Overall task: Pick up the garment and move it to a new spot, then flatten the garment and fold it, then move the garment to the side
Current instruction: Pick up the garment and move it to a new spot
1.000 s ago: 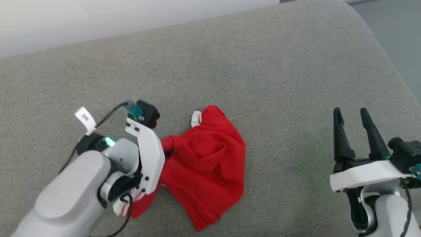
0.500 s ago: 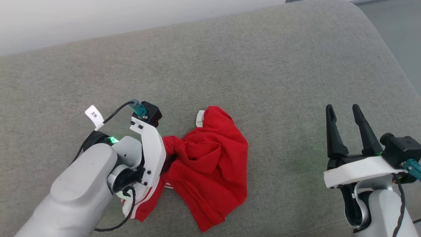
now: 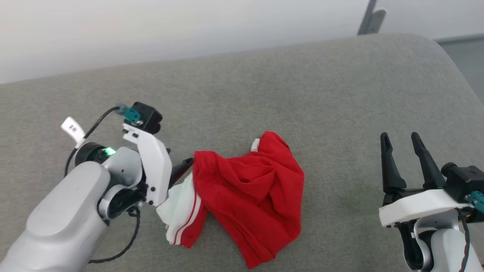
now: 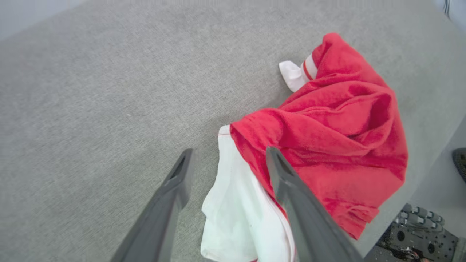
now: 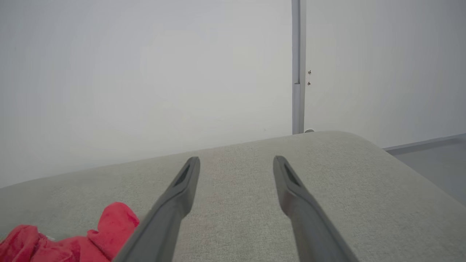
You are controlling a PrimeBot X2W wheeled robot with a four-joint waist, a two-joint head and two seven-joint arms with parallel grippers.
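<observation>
The garment (image 3: pixel 249 196) lies crumpled on the grey cushion (image 3: pixel 264 94), red body uppermost, with a white sleeve with red stripes (image 3: pixel 181 219) spread at its left. Its black print is hidden in the folds. My left gripper (image 3: pixel 185 166) is at the garment's left edge. In the left wrist view this gripper (image 4: pixel 229 152) is open, its fingers straddling the edge of the garment (image 4: pixel 327 145) just above the sleeve (image 4: pixel 236 218). My right gripper (image 3: pixel 400 136) stands open over bare cushion, well to the garment's right. The right wrist view shows the right gripper (image 5: pixel 236 160) open and the garment (image 5: pixel 72 240) at lower left.
The cushion's rounded back edge meets a pale wall (image 3: pixel 151 30). A grey metal post (image 3: pixel 372 20) stands behind the cushion's far right corner. Grey floor (image 3: pixel 465 56) shows past the cushion's right edge. Bare cushion stretches behind the garment and between it and my right gripper.
My left gripper, shut on the garment's left part before, has opened and drawn back left. The white sleeve now shows more from under the gripper. The head camera has shifted.
</observation>
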